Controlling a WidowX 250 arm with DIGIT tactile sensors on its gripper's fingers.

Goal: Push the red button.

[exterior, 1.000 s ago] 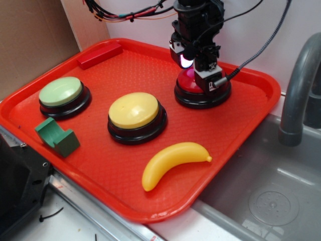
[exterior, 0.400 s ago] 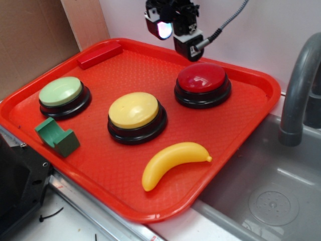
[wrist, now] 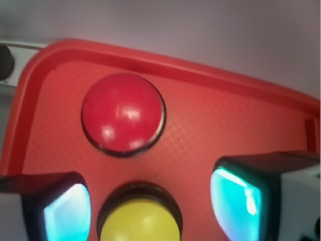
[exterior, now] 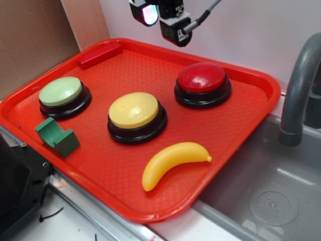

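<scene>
The red button (exterior: 202, 78), a glossy dark-red dome on a black base, stands untouched at the back right of the red tray (exterior: 100, 155). My gripper (exterior: 161, 22) hangs high above the tray's back edge, up and to the left of the button and well apart from it. It is open, with nothing between its lit fingers. In the wrist view the red button (wrist: 123, 113) lies ahead of the gripper (wrist: 150, 206), whose two glowing pads (wrist: 238, 201) stand wide apart.
A yellow button (exterior: 134, 110) sits mid-tray and a pale-green button (exterior: 61, 91) at the left. A green block (exterior: 56, 135), a banana (exterior: 173, 161) and a flat red block (exterior: 100, 54) also lie on the tray. A sink (exterior: 271, 201) and faucet (exterior: 298, 90) are at the right.
My gripper was down on the red button earlier. It has lifted off and moved up and to the left; the button now stands uncovered.
</scene>
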